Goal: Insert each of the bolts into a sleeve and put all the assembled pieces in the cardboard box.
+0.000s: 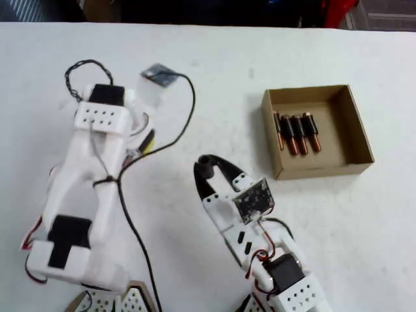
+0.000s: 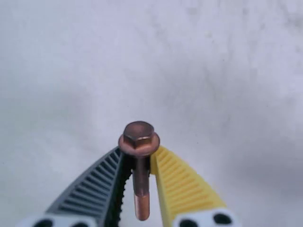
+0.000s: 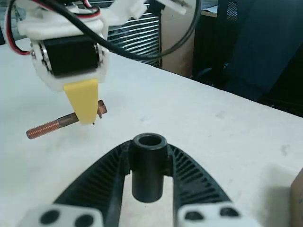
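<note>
The bolt [image 2: 138,156] is clamped crosswise between my left fingers [image 2: 182,187], one grey and one yellow. Its hex head sits just past their tips and its copper shank runs back through the narrow gap. In the right wrist view it hangs level above the counter [image 3: 222,118], with the threaded end poking out to one side of the yellow finger.

My right fingers [image 3: 94,187] are closed on the sleeve [image 3: 149,165], a short black tube standing upright near their tips with its open bore facing the camera. The bolt lies beyond those tips, apart from the sleeve.

From above, the cardboard box [image 1: 305,170] sits off to one side of the right fingers, near them but not touching. Four assembled pieces [image 1: 297,133] lie side by side inside it, on the half nearer the fingers.

The counter is white with faint grey scuffs, and a black cable [image 1: 185,123] loops across it from the left arm [image 1: 91,169]. Past the far edge the room is dim, with a slatted panel [image 3: 135,35], something brown beside it and dark furniture.

Overhead, the left arm's own body covers most of its fingers, leaving a sliver of yellow visible. Both arm bases are cut off at the near edge. I can't tell how far the bolts are seated in the boxed pieces.
</note>
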Robot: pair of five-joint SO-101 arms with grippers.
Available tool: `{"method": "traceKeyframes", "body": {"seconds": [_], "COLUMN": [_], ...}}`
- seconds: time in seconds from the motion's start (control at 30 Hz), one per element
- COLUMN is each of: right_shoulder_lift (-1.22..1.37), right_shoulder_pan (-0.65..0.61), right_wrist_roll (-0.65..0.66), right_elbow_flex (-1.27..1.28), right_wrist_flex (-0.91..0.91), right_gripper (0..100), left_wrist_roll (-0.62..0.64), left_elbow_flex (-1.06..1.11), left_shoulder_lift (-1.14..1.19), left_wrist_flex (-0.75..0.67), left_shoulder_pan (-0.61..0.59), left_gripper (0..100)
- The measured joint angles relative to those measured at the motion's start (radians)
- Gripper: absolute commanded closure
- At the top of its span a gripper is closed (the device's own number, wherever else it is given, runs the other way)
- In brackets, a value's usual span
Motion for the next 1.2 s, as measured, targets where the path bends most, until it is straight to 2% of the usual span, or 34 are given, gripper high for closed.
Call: {"method": "traceKeyframes", "body": {"seconds": [0.4,0.87,1.2], "right_shoulder_lift": [0.0,0.0,0.0], "right_shoulder_pan": [0.002,0.002,0.002], "right_wrist_roll": [-0.077,-0.084,-0.084], "right_elbow_flex": [0.0,0.0,0.0], "right_wrist_flex": [-0.161,-0.172,-0.121], "right_gripper": [98.2,98.2,98.2], "left_wrist_roll": [0.112,0.221,0.233], "left_elbow_flex": [0.0,0.0,0.06], "left_shoulder_lift": [-0.256,-0.529,-0.687], "left_wrist_flex": [-0.133,-0.259,-0.377], "left_shoulder_pan": [0.015,0.224,0.333], "left_gripper": [98,98,98]}}
